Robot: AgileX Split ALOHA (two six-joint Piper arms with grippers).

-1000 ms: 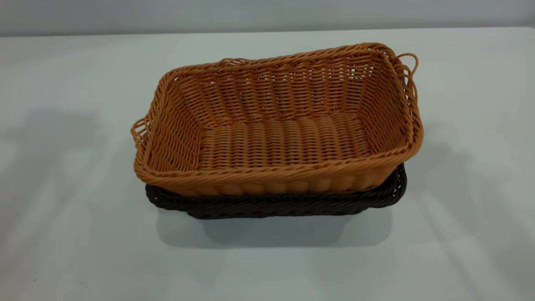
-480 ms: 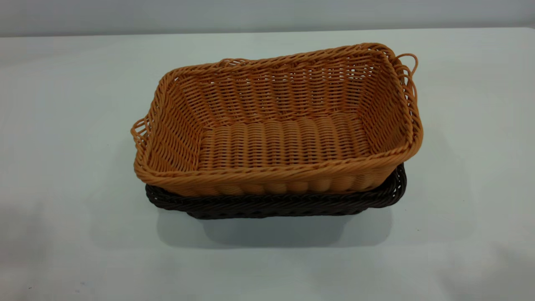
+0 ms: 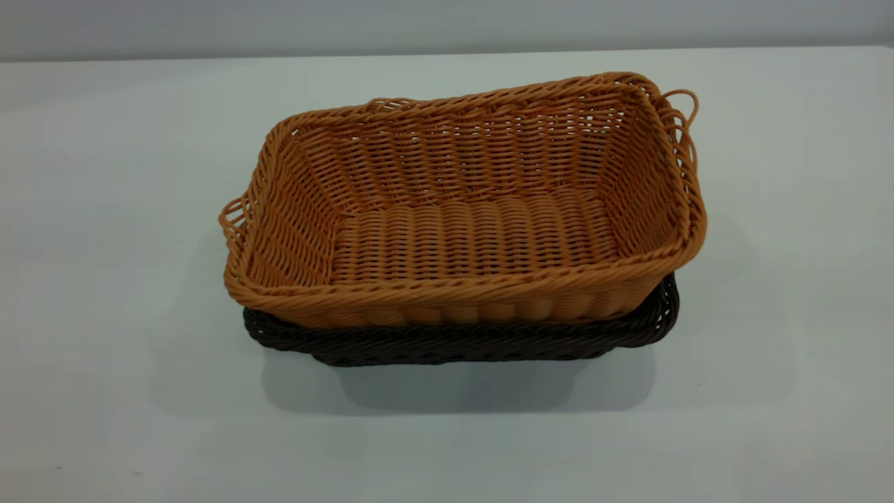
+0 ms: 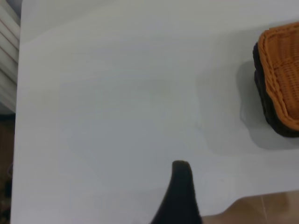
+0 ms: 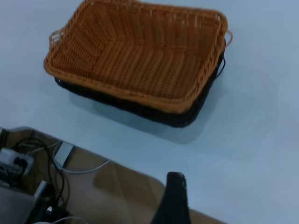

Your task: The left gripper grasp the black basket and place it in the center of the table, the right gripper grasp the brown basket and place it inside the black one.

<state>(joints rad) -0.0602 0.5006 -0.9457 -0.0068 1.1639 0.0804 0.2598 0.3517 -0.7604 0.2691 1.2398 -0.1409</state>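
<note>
The brown basket [image 3: 475, 209] sits nested in the black basket [image 3: 461, 342], a little askew, at the middle of the table [image 3: 105, 175]. Only the black basket's rim and front wall show under it. Neither gripper is in the exterior view. In the left wrist view the left gripper [image 4: 180, 191] is a blurred black shape above the table's edge, far from the stacked baskets [image 4: 280, 79]. In the right wrist view the right gripper [image 5: 174, 198] is a black shape over the table's edge, apart from the brown basket [image 5: 145, 56] and the black basket [image 5: 173, 116].
The table's edge and a wooden floor [image 4: 266, 207] show in the left wrist view. Cables and a power strip [image 5: 23, 163] lie below the table's edge in the right wrist view. A white slatted wall [image 4: 7, 51] stands beyond the table's left side.
The arm shadows on the table at the left and right of the baskets have slid off and faded. The baskets have not moved.
</note>
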